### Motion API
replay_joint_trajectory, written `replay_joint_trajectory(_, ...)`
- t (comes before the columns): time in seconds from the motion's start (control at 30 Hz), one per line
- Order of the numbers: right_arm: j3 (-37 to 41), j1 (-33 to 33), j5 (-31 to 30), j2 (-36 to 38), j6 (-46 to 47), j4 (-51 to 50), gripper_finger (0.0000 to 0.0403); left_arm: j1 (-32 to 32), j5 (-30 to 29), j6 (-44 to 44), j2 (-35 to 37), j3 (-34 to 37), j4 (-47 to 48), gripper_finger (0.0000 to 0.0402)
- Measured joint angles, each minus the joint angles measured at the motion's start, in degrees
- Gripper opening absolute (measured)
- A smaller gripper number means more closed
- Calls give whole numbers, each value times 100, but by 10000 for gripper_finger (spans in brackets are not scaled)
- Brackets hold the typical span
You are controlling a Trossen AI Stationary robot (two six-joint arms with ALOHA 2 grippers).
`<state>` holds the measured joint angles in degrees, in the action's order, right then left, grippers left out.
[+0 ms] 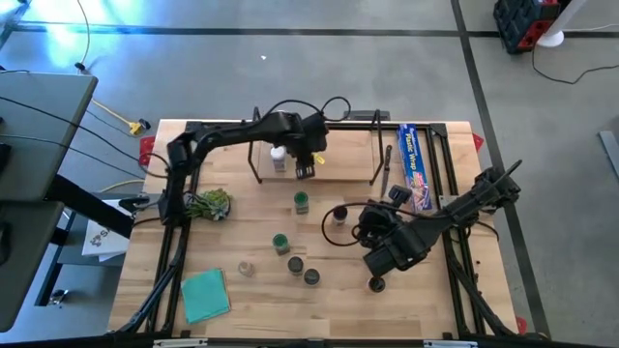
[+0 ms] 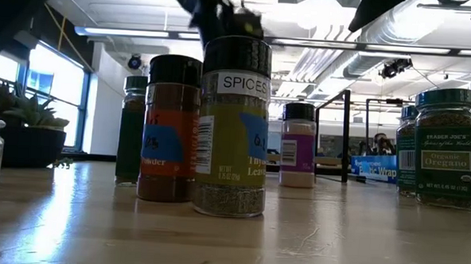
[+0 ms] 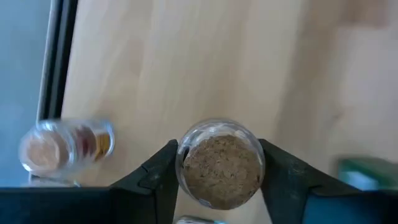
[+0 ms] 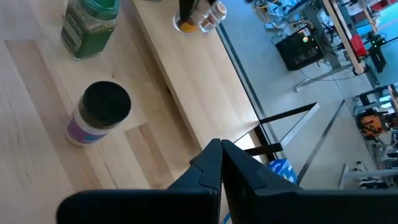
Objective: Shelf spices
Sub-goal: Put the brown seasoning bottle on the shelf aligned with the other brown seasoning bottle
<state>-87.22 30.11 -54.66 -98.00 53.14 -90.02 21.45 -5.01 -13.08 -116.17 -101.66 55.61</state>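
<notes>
The light-wood shelf with black end frames stands at the table's far edge. My left gripper hangs over it, shut on a small clear spice jar with a tan top. Another clear jar stands on the shelf board beside it, near the left frame. Several more jars stand on the table: green-lidded, black-lidded. My right gripper is shut and empty, high over the table right of the black-lidded jar. My left gripper pinches the clear jar between its two fingers, one on each side of the round wall just under the tan top. The fingers come from above, pointing down. The jar stays upright; whether its base touches the shelf board, I cannot tell.
A long blue wrap box lies right of the shelf. A small plant and a teal cloth sit on the table's left half. The low view shows jars close up, among them one marked SPICES and an oregano jar.
</notes>
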Motion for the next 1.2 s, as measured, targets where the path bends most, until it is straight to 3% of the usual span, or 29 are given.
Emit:
replay_joint_trajectory(0.23, 0, -5, -43, -2, 42, 0, 4, 293, -64, 86, -340, -11, 11, 214)
replay_joint_trajectory(1.2, 0, -5, -45, -7, 40, 3, 4, 426, -1255, 241, -129, -11, -148, 218)
